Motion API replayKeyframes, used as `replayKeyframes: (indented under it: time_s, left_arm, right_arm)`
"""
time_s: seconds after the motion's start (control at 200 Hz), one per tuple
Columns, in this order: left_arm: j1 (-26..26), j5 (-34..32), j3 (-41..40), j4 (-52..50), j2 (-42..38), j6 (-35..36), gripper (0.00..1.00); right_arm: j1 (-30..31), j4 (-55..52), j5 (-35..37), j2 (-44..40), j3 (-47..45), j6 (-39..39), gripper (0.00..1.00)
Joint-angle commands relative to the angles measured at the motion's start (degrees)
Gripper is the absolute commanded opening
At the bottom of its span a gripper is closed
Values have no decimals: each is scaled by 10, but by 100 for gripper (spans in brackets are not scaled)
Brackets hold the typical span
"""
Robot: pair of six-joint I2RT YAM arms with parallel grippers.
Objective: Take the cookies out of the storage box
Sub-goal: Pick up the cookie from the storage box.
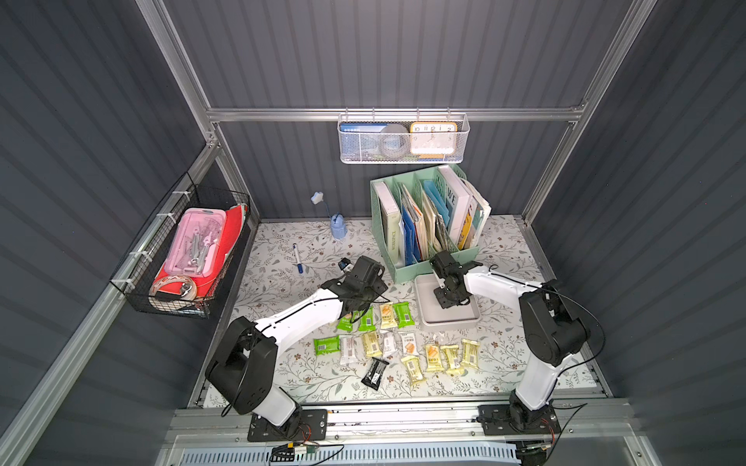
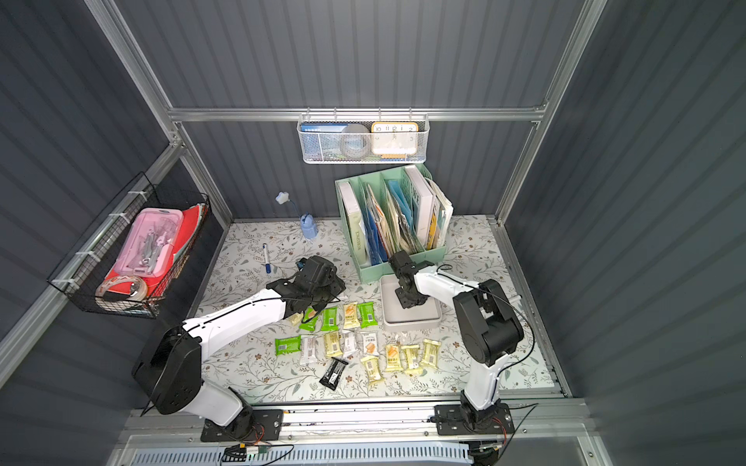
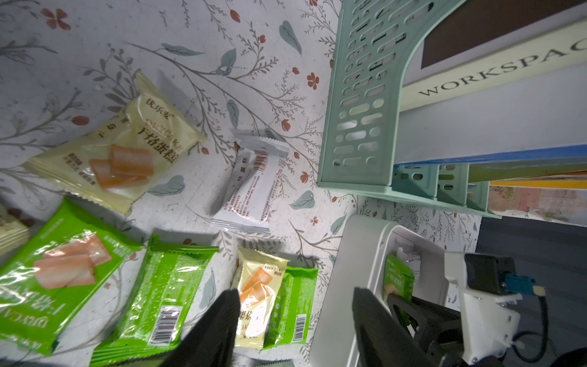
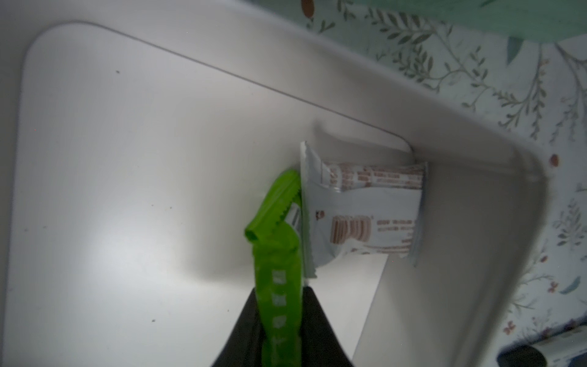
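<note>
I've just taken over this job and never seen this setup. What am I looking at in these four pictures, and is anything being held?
Two white robot arms stand at a flowered table. Two pictures look down from overhead; the two close-ups come from cameras on each arm's wrist. Many cookie packets lie in rows on the table, beside a grey storage box. The right gripper reaches into the box, closed on a green packet; a white packet lies by the box's wall. The left gripper hangs open over the table's packets, holding nothing.
</note>
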Motion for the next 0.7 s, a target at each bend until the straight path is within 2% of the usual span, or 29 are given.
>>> replayKeyframes:
  time_s: [0.0, 0.16, 0.265, 0.525, 0.695]
  left_arm:
    - [2, -14, -1, -20, -14, -7, 62]
    - [3, -24, 1, -25, -20, -8, 62]
    - [3, -33, 1, -31, -28, -13, 62]
    - [5, -76, -16, -64, -69, -48, 62]
    - [6, -118, -39, -114, -110, -102, 62]
  right_arm:
    - [2, -11, -1, -17, 2, 7, 19]
    - [2, -27, -18, -66, -4, 27, 18]
    - [2, -39, -53, -109, -11, 47, 18]
    - [11, -53, -246, -233, -43, 137, 18]
    - [67, 23, -328, -262, -82, 247, 18]
